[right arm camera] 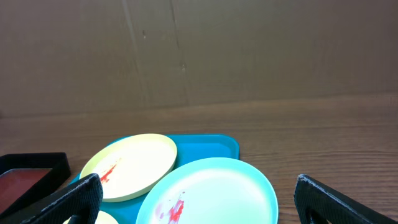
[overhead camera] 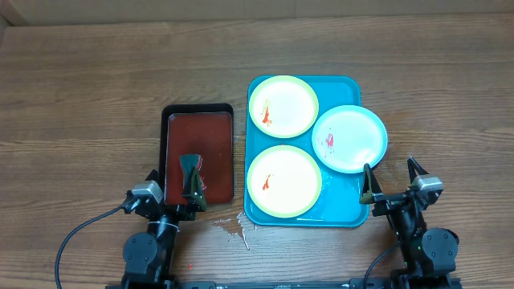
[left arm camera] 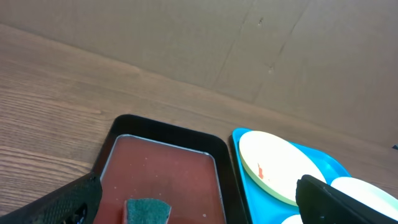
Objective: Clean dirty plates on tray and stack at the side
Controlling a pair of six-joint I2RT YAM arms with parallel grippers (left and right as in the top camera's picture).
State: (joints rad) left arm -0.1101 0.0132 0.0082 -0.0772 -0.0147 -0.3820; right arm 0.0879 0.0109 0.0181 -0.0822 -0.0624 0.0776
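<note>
The left gripper (left arm camera: 198, 193) was seen with jaws spread wide and nothing pinched. A green sponge (left arm camera: 148, 210) lay between them on the dark-red tray (left arm camera: 161, 168), at the bottom edge of the left wrist view; whether it was touched could not be told. The right gripper (overhead camera: 392, 177) was likewise spread and empty, at the lower right of the overhead frame, just beside the right edge of the blue tray (overhead camera: 341, 201).

All three plates were found on the blue tray, right of centre in the overhead frame. The upper yellow-green plate (overhead camera: 283, 106) and the lower yellow-green plate (overhead camera: 283, 182) filled its left side. The light-blue plate (overhead camera: 348, 139) sat to their right, overhanging the tray's right rim. Red smears were noted on each. No plate was seen stacked at the side.

Progress was judged at zero: nothing wiped, nothing stacked. Left to do: the sponge gripped, three plates cleaned, then piled off the tray.
</note>
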